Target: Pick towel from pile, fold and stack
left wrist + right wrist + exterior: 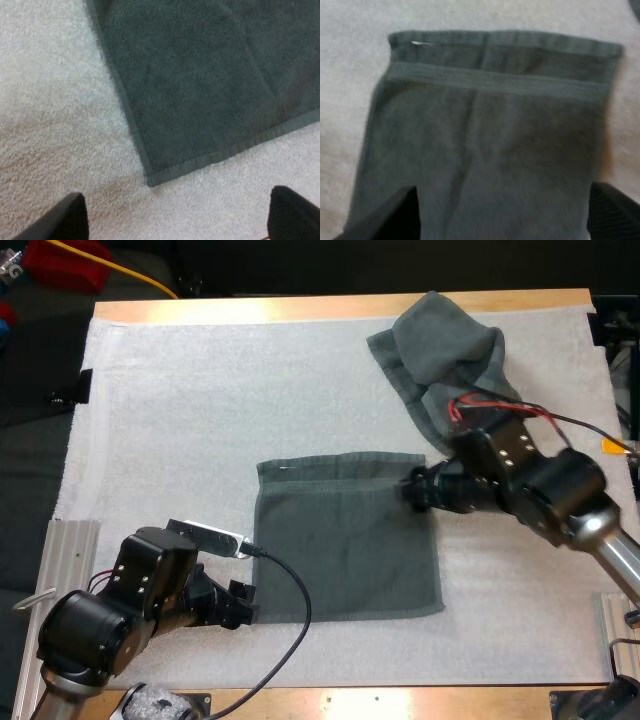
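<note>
High view, two-arm towel fold. A flat towel (345,535) lies folded on the white mat (180,410) at the centre of the frame. A crumpled towel (440,355) sits at the upper right, near the far edge of the wooden surface (300,308).

The left jaws stand open beside the flat towel's lower-left corner. The left fingers (70,220) are wide apart and clear of the cloth, holding nothing. The right jaws are also open and empty, near the flat towel's upper-right corner, with the right fingers (395,215) spread above the cloth.

The step in hand appears to be drawing back from the folded towel; the fold is already made.

To do it well, each pair of jaws should probably stay open and clear of the cloth as it draws back. Brushing the towel would likely skew the fold.
</note>
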Controlling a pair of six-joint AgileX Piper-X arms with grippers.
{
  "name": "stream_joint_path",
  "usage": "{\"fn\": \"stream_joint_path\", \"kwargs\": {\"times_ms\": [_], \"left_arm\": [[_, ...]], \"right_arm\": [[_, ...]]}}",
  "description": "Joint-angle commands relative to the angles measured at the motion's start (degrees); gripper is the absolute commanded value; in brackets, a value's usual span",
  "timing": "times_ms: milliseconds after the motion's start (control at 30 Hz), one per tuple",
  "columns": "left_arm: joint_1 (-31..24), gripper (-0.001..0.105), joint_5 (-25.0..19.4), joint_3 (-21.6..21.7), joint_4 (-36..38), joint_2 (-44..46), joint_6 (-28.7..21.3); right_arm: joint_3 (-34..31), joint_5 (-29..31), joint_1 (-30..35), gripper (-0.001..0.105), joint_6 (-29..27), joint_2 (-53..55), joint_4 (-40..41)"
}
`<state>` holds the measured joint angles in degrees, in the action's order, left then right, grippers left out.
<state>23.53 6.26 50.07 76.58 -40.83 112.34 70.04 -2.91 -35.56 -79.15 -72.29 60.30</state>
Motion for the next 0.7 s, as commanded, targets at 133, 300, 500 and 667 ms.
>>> {"fn": "stream_joint_path", "kwargs": {"times_ms": [133, 300, 500, 667], "left_arm": [[0.28, 0.07, 5.02, 0.17, 0.67, 0.74, 0.15], [0.28, 0.07, 5.09, 0.17, 1.35, 0.74, 0.04], [0.28, 0.07, 5.09, 0.17, 3.01, 0.74, 0.04], [0.28, 0.07, 5.09, 0.17, 3.31, 0.74, 0.04]], "right_arm": [[0.5, 1.9, -0.12, 0.067, -0.61, 5.24, 5.31], [0.26, 2.91, -0.12, 0.067, -0.06, 9.24, 8.59], [-6.7, 2.91, -0.12, 0.067, 2.9, 15.06, 8.59], [-15.32, 1.79, -0.12, 0.067, 5.65, 20.53, 7.38]]}}
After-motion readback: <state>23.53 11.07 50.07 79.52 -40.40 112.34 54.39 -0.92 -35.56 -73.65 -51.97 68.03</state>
